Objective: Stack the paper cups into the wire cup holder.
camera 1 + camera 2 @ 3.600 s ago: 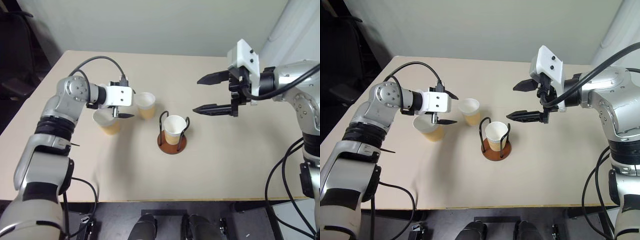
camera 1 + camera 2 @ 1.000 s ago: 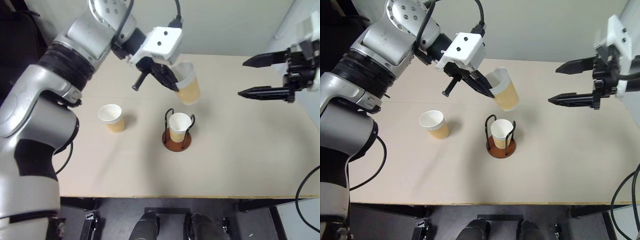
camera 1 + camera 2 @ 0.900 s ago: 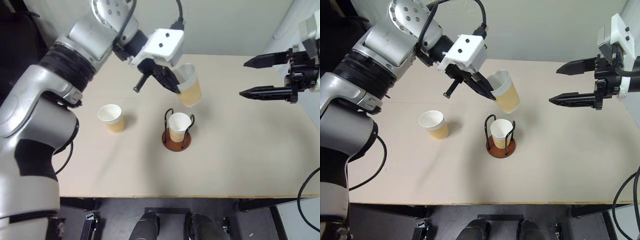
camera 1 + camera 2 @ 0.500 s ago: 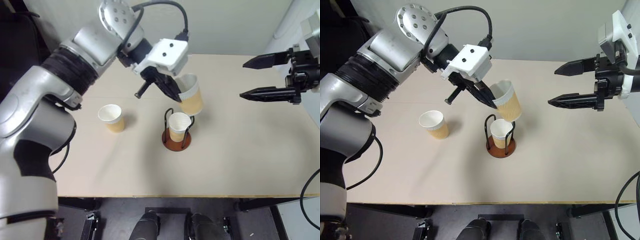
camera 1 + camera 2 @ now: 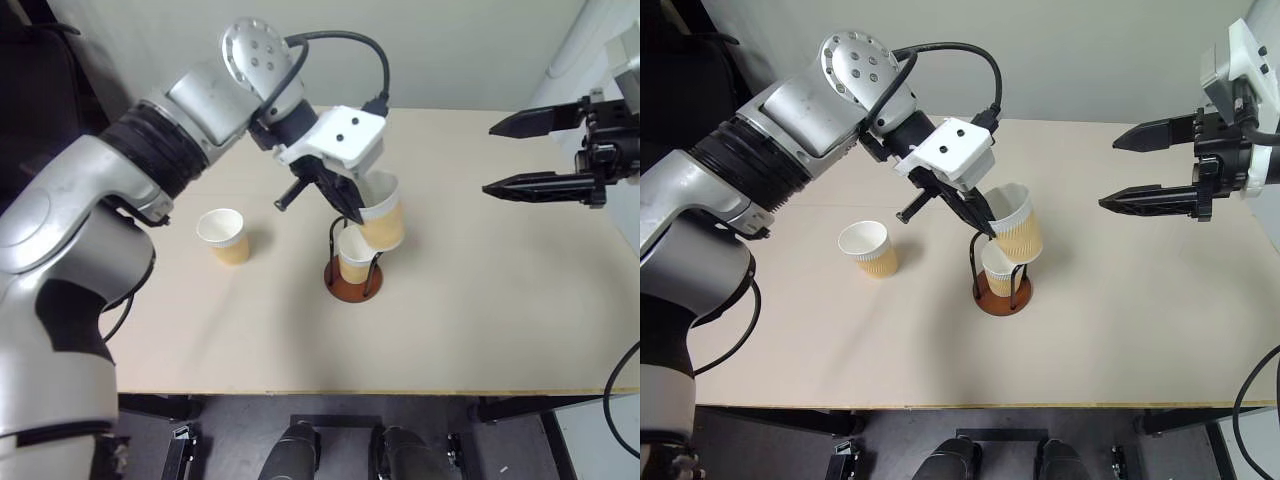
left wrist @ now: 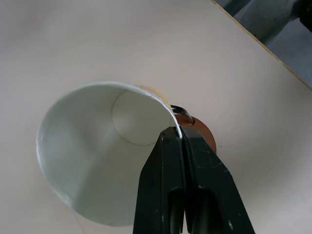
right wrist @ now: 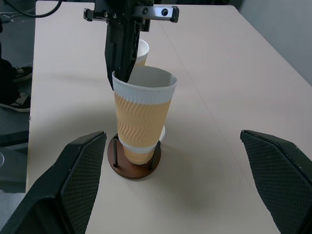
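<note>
Now left claw pinches rim of paper cup over cup in wire cup holder; right claw gapes wide, empty.

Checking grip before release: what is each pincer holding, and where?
Left pincer pinches a paper cup by its rim. Right pincer holds nothing.

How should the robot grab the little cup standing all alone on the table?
Take the lone cup by its rim, coming down from above: it stands upright with its open mouth up, so one finger can slip inside and one outside. The left tool already pinches its cup that way.
</note>
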